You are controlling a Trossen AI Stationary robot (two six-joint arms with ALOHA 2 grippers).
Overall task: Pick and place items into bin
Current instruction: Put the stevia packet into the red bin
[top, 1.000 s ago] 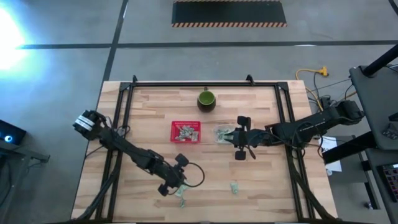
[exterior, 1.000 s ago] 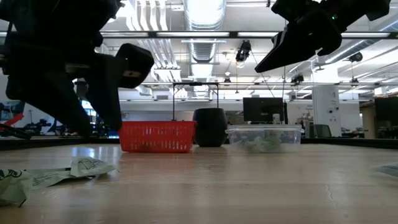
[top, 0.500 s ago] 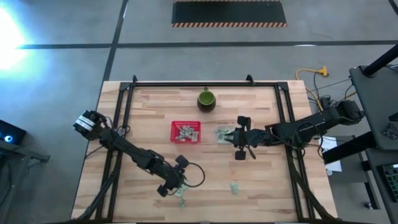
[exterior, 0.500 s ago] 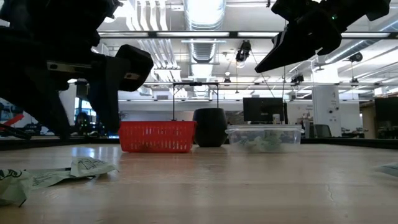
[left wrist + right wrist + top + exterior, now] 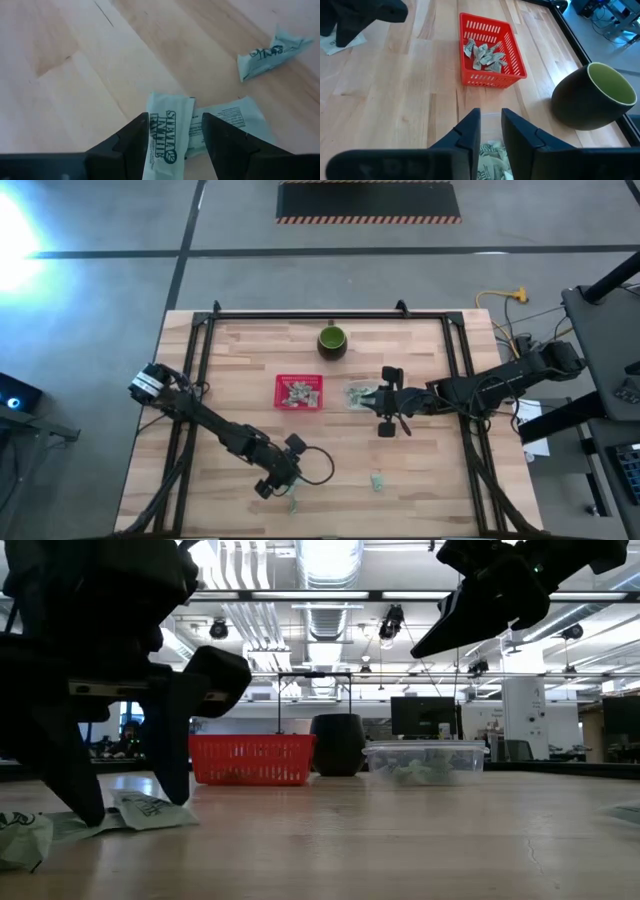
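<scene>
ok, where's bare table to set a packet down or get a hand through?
Free: the table left of the red basket, and the front right corner past the lone packet. Crowded: the basket, cup and clear tub mid-table under the right gripper; front centre, the left gripper straddles a packet.

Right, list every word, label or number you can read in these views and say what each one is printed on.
"STEVIA": on the packet between the left gripper fingers.
Smaller print under it: too blurred to read.
Print on the overlapped packet beside it: too small to read.
Dark lettering on the crumpled packet farther off: not legible.
Packets in the red basket: print too small to read.
</scene>
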